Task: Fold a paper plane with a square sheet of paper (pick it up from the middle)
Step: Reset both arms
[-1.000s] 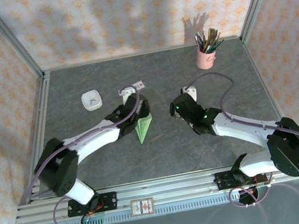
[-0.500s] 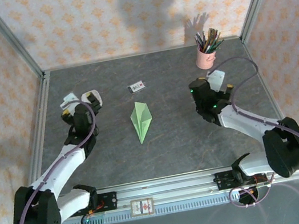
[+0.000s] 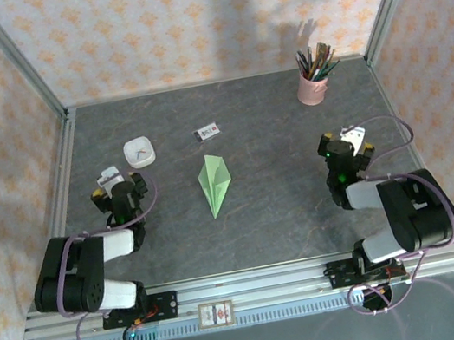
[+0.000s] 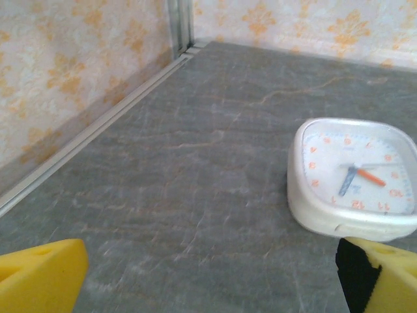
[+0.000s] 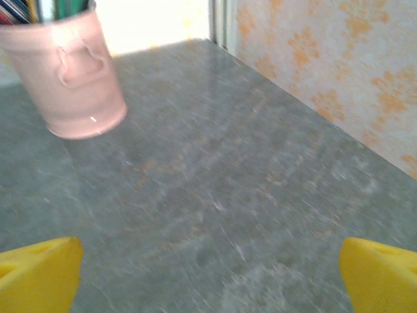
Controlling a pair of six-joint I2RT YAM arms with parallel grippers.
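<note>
The slim, pointed pale green paper plane (image 3: 215, 185) is lying flat on the grey stone-patterned desk (image 3: 287, 212), about midway between the 2 arms and touching neither. Its sharp tip is pointing toward the near edge and its layered flaps are showing at the wider far end. A small white printed card (image 3: 208, 131) is lying beyond it, apart.

The left end effector (image 3: 111, 180) is sitting folded back near the left rail, jaws gaping and grasping nothing. In its wrist view the yellow fingertips (image 4: 39, 274) are framing bare desk, with a white rounded-square clock (image 4: 355, 176) just ahead on the right. The right end effector (image 3: 350, 138) is likewise released and empty, and its yellow pads (image 5: 381, 274) are framing bare desk short of the pink pencil cup (image 5: 68, 78).

Judging by the creased dart shape and both arms parked well clear, the folding is looking finished. Little seems to be left, and any further move is calling for staying off the plane so that its creases are not disturbed.
</note>
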